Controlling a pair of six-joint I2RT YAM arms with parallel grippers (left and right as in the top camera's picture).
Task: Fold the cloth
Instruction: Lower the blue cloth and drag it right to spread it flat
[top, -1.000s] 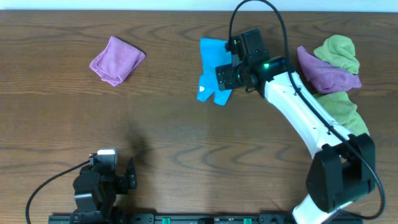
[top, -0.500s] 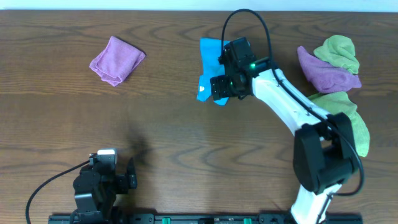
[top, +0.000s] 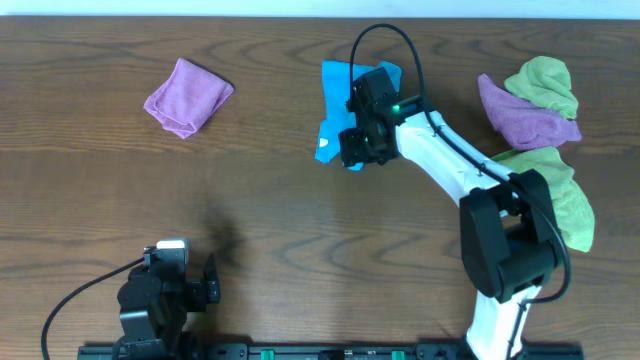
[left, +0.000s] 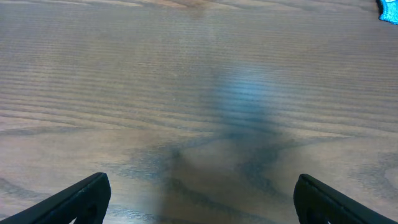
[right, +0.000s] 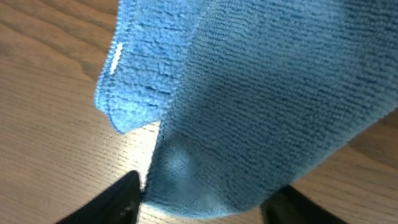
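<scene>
Blue cloth lying lengthwise toward table's far edge, right jaws closing on it, left jaws released

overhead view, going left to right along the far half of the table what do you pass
Folded purple cloth → blue cloth, with the right gripper at its near right edge → heap of purple cloth and lime-green cloths at the right end. The left arm is parked at the near edge, outside this band.

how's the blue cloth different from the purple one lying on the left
The blue cloth is sky-blue, spread long and rumpled at table centre, with the right gripper over it. The purple cloth is lilac, a compact folded square lying alone on the left, no arm near it. Both are soft cloths on the wooden table.
</scene>
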